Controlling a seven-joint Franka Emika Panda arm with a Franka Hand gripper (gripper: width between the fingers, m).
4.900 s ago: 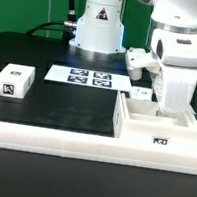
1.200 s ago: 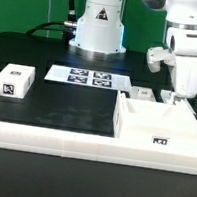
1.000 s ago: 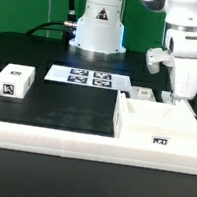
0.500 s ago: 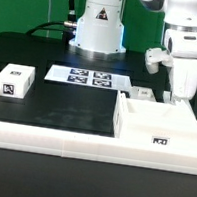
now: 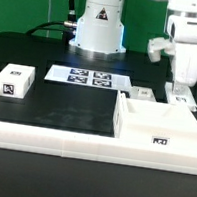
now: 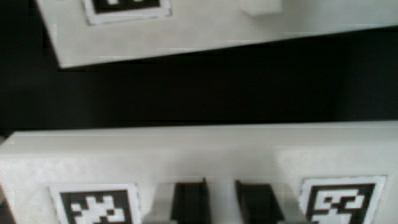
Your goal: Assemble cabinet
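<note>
The cabinet [image 5: 158,127], a large white box with open compartments and a tag on its front, stands at the exterior view's right. My gripper [image 5: 179,88] hangs just behind it, over a small white tagged block [image 5: 179,98]. In the wrist view that block [image 6: 196,155] fills the near part, with a tag on each side of my gripper [image 6: 222,203]. The dark fingers [image 6: 187,205] stand close together with a thin strip of white between them. They look shut on the block.
A second small white block [image 5: 142,93] lies just beside it, and another tagged white piece shows across a dark gap in the wrist view [image 6: 125,35]. A third block [image 5: 13,81] sits at the exterior view's left. The marker board [image 5: 89,78] lies at the back centre. A white ledge [image 5: 51,135] runs along the front.
The arm has risen and shifted slightly toward the exterior view's right over the last half second. About five seconds ago the gripper was lower, at the cabinet's back.
</note>
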